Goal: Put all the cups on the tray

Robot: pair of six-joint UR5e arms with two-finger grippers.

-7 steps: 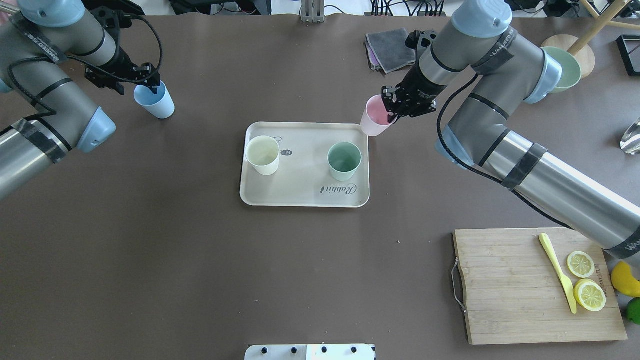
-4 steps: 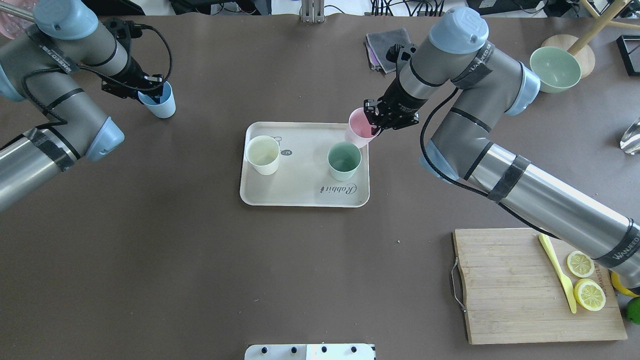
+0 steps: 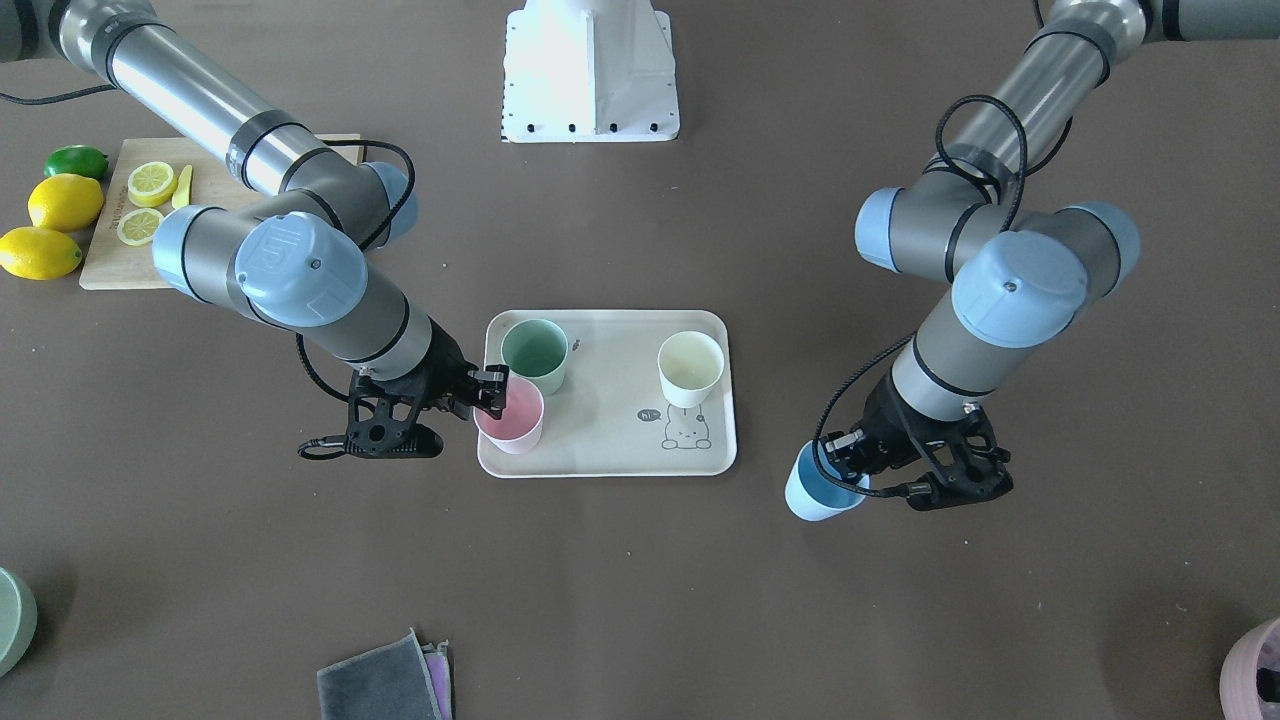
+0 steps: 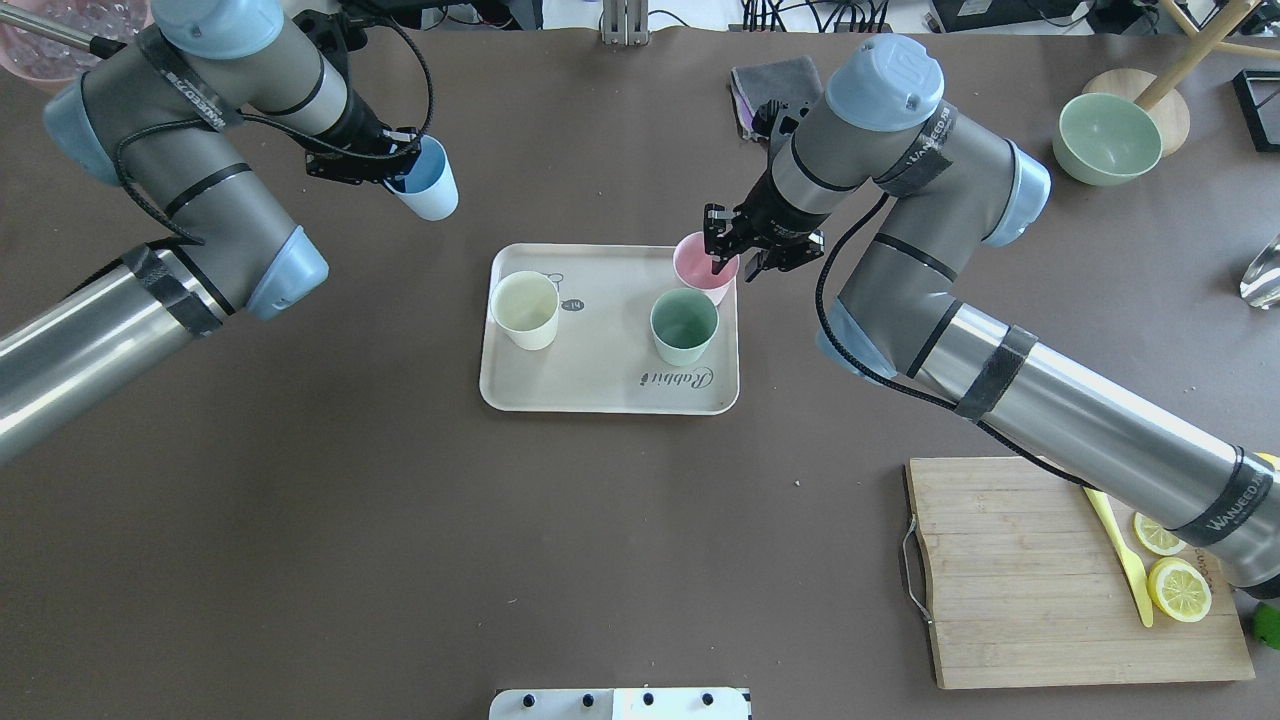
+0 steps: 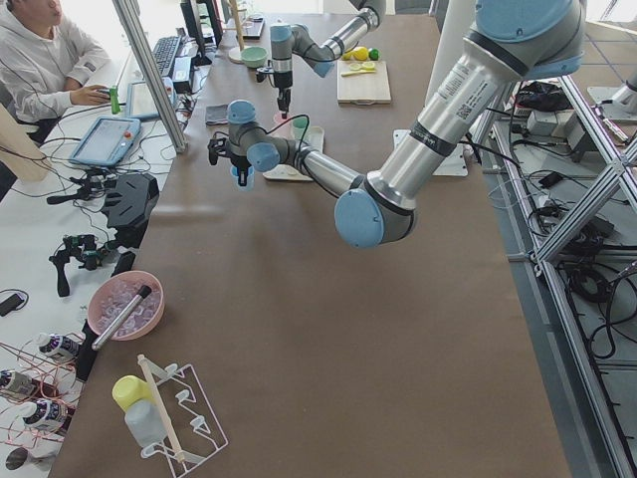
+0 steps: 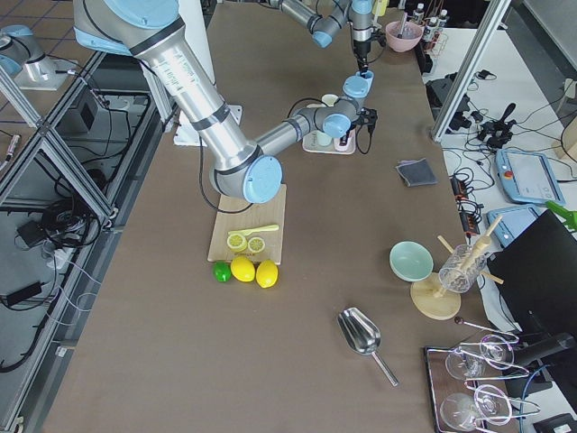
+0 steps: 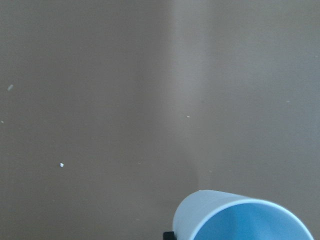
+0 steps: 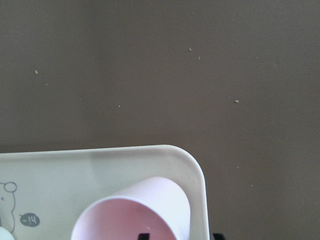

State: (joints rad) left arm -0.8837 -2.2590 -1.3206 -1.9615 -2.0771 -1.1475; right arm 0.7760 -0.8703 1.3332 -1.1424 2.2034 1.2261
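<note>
**Three cups on tray, one in hand**

Surface: brown desk. The cream tray lay at its middle. A wooden board with lemon slices sat at the robot's near right, and a green bowl and a folded cloth at the far right. Room: a bench with a seated operator ran along the far side.

Cream cup and green cup stood upright on the tray.

Right hand: opening at the rim of the pink cup, one finger inside and one outside. The cup sat in the tray's corner just beside the green cup.

Left hand: gripped the rim of the blue cup, which was tilted over bare desk, well apart from the tray.
</note>
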